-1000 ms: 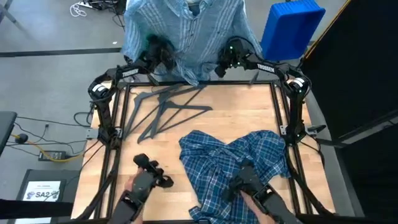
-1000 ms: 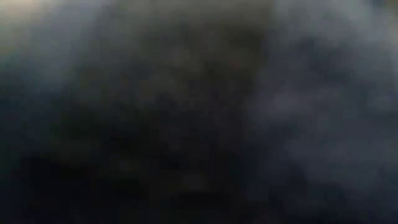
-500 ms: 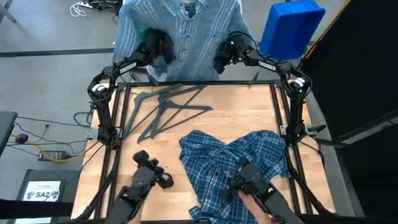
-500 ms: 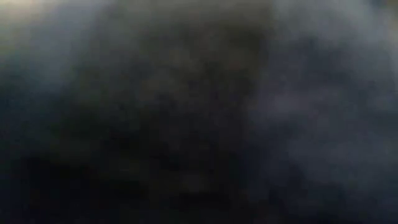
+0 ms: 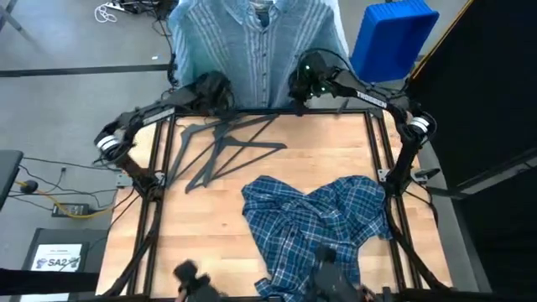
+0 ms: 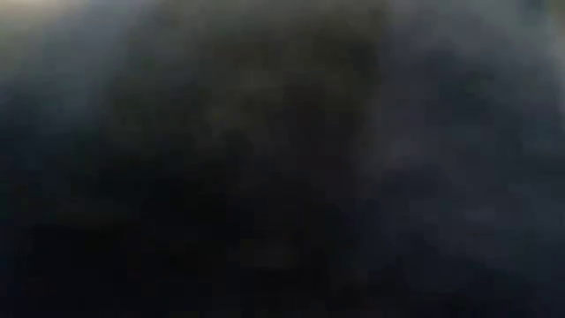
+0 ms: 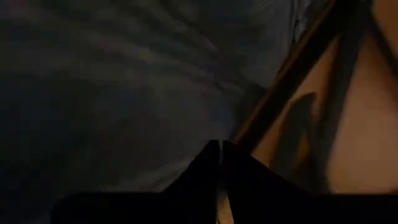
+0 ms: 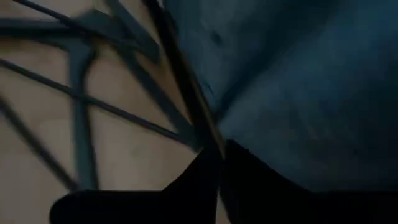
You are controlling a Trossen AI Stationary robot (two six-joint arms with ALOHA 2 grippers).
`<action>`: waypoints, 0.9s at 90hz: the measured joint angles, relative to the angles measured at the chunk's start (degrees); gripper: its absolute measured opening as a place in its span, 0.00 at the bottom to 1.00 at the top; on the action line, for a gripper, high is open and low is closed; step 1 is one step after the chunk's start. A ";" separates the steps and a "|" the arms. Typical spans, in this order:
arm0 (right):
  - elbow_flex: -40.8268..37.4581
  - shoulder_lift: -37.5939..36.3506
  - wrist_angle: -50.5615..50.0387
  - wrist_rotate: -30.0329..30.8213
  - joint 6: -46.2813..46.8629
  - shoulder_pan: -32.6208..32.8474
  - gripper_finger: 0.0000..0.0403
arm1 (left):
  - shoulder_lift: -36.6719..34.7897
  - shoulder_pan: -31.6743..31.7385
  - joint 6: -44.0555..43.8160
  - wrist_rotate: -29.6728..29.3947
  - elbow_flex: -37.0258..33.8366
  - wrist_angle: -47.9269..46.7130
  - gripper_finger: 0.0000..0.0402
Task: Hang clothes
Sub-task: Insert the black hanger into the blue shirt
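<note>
Light blue-grey fine-striped shirt [image 5: 256, 46] hangs beyond the wooden desk [image 5: 277, 180]'s far edge, between both sets of fingers. Left gripper [image 5: 211, 88] and right gripper [image 5: 304, 84] each show fingers clenched, apparently empty. Soft, limp fabric; best gripped at shoulders.

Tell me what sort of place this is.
Probably a robotics lab or workshop: a wooden table in a black frame stands on a grey floor strewn with cables, with a blue bin alongside.
</note>
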 joint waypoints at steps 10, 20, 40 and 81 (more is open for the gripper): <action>-4.00 -4.84 2.55 -0.02 0.94 3.20 0.00 | -7.82 -5.78 -6.56 -2.78 -7.59 0.94 0.00; -9.80 -9.97 5.37 -0.26 3.43 6.04 0.00 | -14.54 -12.25 -13.09 -7.94 -14.85 2.19 0.00; -26.04 -20.93 14.90 -0.25 9.23 11.56 0.00 | -21.35 -23.04 -27.46 -9.92 -26.51 6.75 0.00; -52.44 -35.96 21.15 -5.05 18.21 25.66 0.02 | -17.36 -39.47 -29.30 -9.96 -31.53 28.53 0.00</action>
